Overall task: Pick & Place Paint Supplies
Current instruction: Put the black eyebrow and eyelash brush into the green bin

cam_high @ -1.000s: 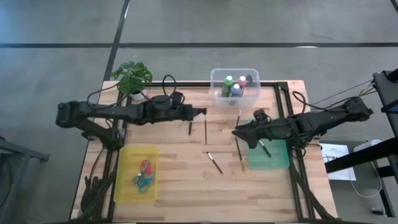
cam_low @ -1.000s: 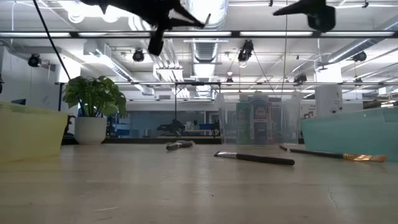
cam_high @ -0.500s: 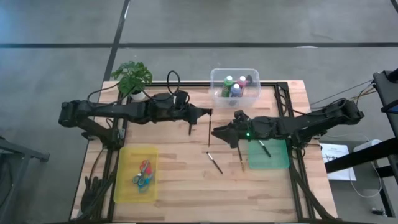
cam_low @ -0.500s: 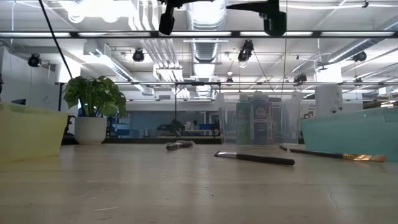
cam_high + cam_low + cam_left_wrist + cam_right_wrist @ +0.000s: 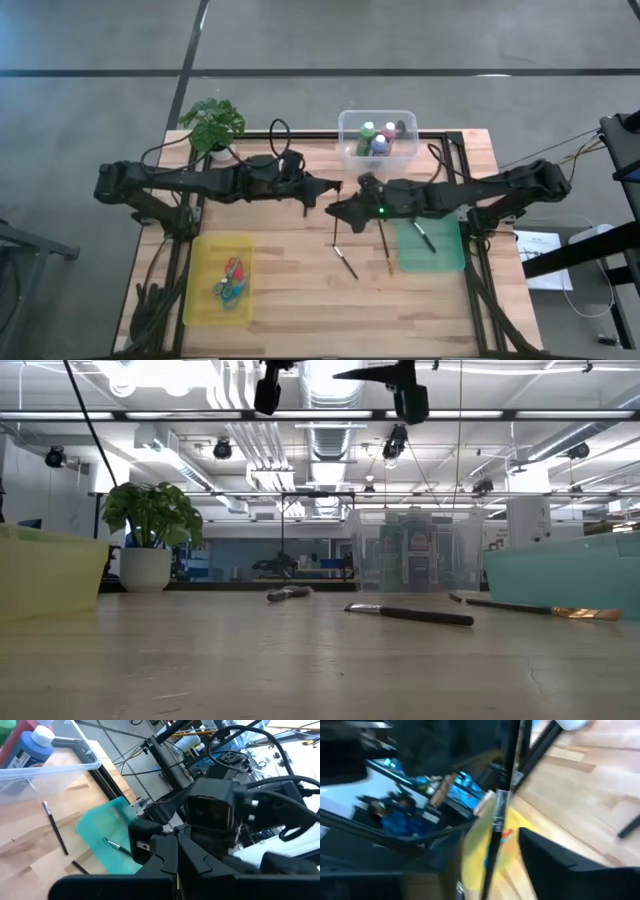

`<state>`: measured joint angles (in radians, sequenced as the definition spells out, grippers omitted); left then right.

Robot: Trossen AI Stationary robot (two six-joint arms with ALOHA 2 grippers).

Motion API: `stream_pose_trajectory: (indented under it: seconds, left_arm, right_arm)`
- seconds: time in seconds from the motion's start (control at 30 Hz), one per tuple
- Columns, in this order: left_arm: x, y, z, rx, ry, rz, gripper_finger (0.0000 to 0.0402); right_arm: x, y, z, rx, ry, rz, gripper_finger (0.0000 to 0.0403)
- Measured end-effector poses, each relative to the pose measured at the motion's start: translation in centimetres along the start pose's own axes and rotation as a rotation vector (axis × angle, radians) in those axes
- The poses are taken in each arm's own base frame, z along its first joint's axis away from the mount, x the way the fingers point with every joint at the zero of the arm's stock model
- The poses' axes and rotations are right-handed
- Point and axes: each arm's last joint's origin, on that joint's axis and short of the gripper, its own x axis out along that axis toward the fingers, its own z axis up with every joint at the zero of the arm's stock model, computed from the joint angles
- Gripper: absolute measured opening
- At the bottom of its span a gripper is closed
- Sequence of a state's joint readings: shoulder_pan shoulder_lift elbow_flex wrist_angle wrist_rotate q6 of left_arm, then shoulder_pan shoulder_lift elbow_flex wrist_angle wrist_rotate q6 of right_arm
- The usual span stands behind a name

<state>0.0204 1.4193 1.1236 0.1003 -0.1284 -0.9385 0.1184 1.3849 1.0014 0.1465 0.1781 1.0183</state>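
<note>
The two arms meet over the middle of the tabletop (image 5: 280,250). The left end effector (image 5: 333,186) reaches in from the left of the high view. In its wrist view its fingers (image 5: 162,857) are drawn almost together, and it looks to be pinching a thin dark-handled brush (image 5: 496,827). The brush hangs clear of the wood, its long axis running roughly up and down the high frame, with the metal ferrule showing in the right wrist view.

The right end effector (image 5: 335,209) comes in from the right of the frame and sits just below the left one, right beside the brush shaft. It is partly open; whether it is closing cannot be told from here.

This reads as a handover. The shaft lies across the right arm's line of approach, and the right arm is the one nearer the green tray (image 5: 445,262) at centre right, so it would need to close across the handle. Other brushes lie loose on the wood nearby.
</note>
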Motion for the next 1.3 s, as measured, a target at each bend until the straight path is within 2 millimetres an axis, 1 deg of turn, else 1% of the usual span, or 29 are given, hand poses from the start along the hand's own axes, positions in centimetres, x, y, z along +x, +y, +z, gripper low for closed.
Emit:
stream_pose_trajectory:
  seconds: [0.03,0.1,0.13,0.2,0.37,0.47,0.53,0.63,0.73,0.83,0.93,1.03,1.13,1.2,1.3]
  left_arm:
    - [0.0,0.0,0.0,0.0,0.0,0.0,0.0]
    - [0.0,0.0,0.0,0.0,0.001,0.001,0.0]
    - [0.0,0.0,0.0,0.0,0.0,-0.003,0.0]
    - [-0.2,-0.2,0.2,0.003,-0.008,-0.017,0.0]
    - [-0.1,-0.2,0.2,0.014,-0.01,-0.014,0.0001]
    - [-0.1,-0.2,0.2,0.038,-0.011,-0.016,0.0014]
    - [-0.2,-0.1,0.1,0.067,-0.001,0.002,0.0038]
    - [-0.3,0.3,0.3,0.102,-0.002,0.02,0.0088]
    - [-1.1,-0.2,1.3,0.099,-0.03,-0.024,0.0143]
    - [-1.6,-0.4,1.5,0.144,-0.026,-0.032,0.0193]
    - [-2.5,-0.7,1.8,0.185,-0.018,-0.034,0.0229]
    - [-3.7,-0.9,2.1,0.202,-0.003,-0.02,0.0249]
    - [-4.5,-0.6,2.0,0.208,0.039,0.026,0.0254]
    - [-5.0,-0.6,2.1,0.21,0.053,0.041,0.0255]
    - [-5.3,-0.4,1.9,0.213,0.076,0.065,0.0255]
  right_arm:
    - [0.2,0.1,0.0,-0.018,0.009,-0.012,0.0137]
    - [0.4,0.6,0.2,-0.074,0.019,-0.014,0.0055]
    - [0.5,0.9,0.4,-0.09,0.019,-0.009,0.0032]
    - [0.4,1.3,0.7,-0.105,0.029,-0.013,0.0015]
    - [0.2,1.5,1.3,-0.146,0.058,-0.069,0.001]
    - [-0.1,1.7,1.4,-0.155,0.057,-0.067,0.0009]
    - [-0.5,1.8,1.5,-0.151,0.042,-0.053,0.0009]
    - [-1.5,1.6,1.6,-0.132,0.019,-0.048,0.0008]
    - [-2.2,0.8,1.2,-0.122,0.012,-0.079,0.0008]
    - [-3.6,0.4,1.3,-0.096,-0.007,-0.086,0.0008]
    - [-5.3,-0.9,0.6,-0.058,0.035,-0.163,0.0008]
    - [-7.5,-2.9,-1.0,-0.019,0.123,-0.328,0.0008]
    - [-10.0,-4.5,-2.4,0.047,0.19,-0.455,0.0008]
    - [-11.3,-5.8,-3.6,0.092,0.227,-0.517,0.0008]
    - [-13.0,-7.6,-5.2,0.161,0.282,-0.62,0.0007]
